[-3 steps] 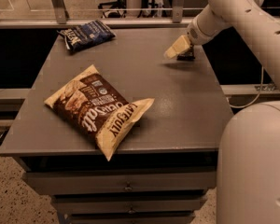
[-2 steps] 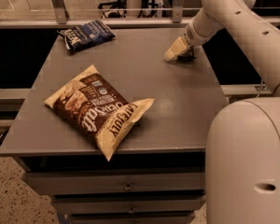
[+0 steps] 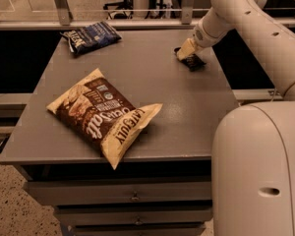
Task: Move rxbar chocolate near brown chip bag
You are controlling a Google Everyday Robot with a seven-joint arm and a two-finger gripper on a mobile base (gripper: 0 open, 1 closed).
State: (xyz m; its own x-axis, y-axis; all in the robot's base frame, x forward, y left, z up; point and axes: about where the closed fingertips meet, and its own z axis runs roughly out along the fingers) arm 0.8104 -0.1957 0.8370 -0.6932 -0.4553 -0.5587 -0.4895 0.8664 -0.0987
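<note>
Rxbar chocolate (image 3: 192,62) lies near the far right edge of the grey surface (image 3: 152,82), my jaws lowered right onto it; I cannot tell whether they grip the bar. The brown chip bag (image 3: 101,116) sits well apart, near the front edge; a blue bag (image 3: 91,36) occupies the far left corner.
</note>
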